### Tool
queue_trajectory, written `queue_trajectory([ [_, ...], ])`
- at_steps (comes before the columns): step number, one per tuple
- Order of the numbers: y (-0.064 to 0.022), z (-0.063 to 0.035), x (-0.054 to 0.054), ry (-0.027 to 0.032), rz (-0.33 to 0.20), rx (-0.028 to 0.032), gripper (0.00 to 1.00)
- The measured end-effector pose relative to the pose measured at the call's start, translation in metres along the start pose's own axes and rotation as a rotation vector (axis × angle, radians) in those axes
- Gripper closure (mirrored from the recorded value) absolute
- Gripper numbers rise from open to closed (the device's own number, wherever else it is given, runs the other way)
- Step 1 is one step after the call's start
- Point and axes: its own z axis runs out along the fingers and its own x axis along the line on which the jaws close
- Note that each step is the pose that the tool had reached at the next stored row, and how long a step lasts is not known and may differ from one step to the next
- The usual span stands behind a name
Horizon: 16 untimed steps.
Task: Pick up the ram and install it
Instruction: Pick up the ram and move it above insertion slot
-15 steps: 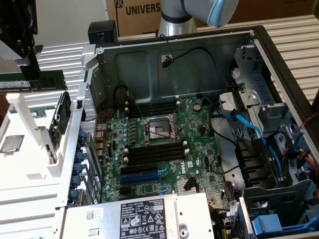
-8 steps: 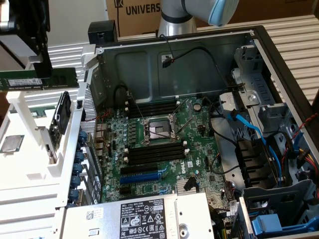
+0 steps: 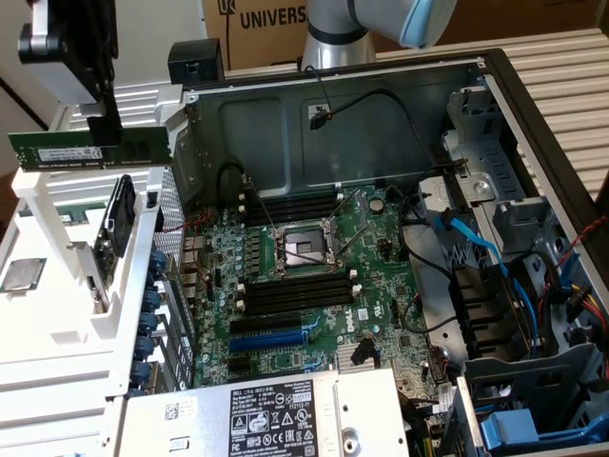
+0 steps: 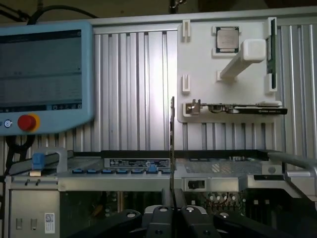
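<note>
The ram (image 3: 57,152) is a long green stick with a pale label, held level and on edge in the air at the exterior view's upper left. My gripper (image 3: 107,133) is shut on its upper edge, above the white parts holder (image 3: 57,314) and left of the open computer case. In the wrist view the ram (image 4: 172,144) appears edge-on as a thin line rising from between the black fingers (image 4: 163,210) of my gripper (image 4: 172,196). Black memory slots (image 3: 295,295) with white end clips lie on the motherboard (image 3: 381,276), with more slots (image 3: 290,205) behind the processor socket (image 3: 300,249).
The holder carries a processor chip (image 3: 24,274) and an upright card (image 3: 114,228). A blue expansion slot (image 3: 271,338), a power supply (image 3: 276,419) and loose cables (image 3: 476,257) crowd the case. A teach pendant (image 4: 39,74) with a red stop button (image 4: 27,122) stands nearby.
</note>
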Motion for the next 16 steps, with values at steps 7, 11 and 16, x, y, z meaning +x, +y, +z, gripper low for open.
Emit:
queue_trajectory([
  [7,-0.0251,-0.0014,-0.001,0.0014,-0.003,-0.0385,0.88],
  [11,-0.043,-0.0024,-0.001,0.0016,-0.004,-0.0414,0.88],
  [16,-0.0659,-0.0037,-0.002,0.001,-0.005,-0.0414,0.88],
])
